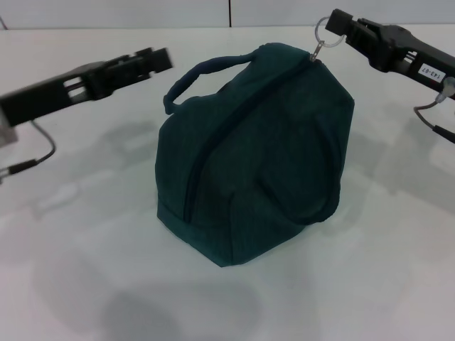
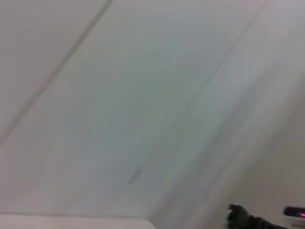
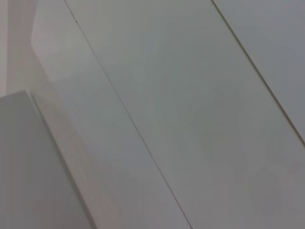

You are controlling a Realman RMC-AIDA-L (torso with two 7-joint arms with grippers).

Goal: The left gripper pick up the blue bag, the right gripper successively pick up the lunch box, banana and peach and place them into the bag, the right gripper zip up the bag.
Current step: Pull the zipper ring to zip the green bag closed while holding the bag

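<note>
At the table's middle: the blue bag [image 1: 256,153] is stood on the white table [image 1: 85,284], bulged out and closed along its dark zip line [image 1: 213,142], presumably because the food has already been packed inside.
Lunch box, banana, peach: none is seen beside the bag; they are judged to be hidden within it.
Ring pull: the metal ring pull [image 1: 321,37] is held up at the bag's far top corner, at the zip's end, so the zipping is judged to be almost or fully finished.
Right gripper: the right gripper [image 1: 340,28] is placed above the bag's far right corner, with its fingers pinched together on the ring pull, so that the slider can be drawn along the seam.
Left gripper: the left gripper [image 1: 153,60] is held off the bag's left side, near one loop handle [image 1: 202,74] but apart from it; nothing is held, and whether its fingers are apart or together cannot be told.
Wrist views: only pale wall and panel seams are shown; the bag is not shown.
Next move: a grip on the bag's top by the left gripper is judged to be what follows.
</note>
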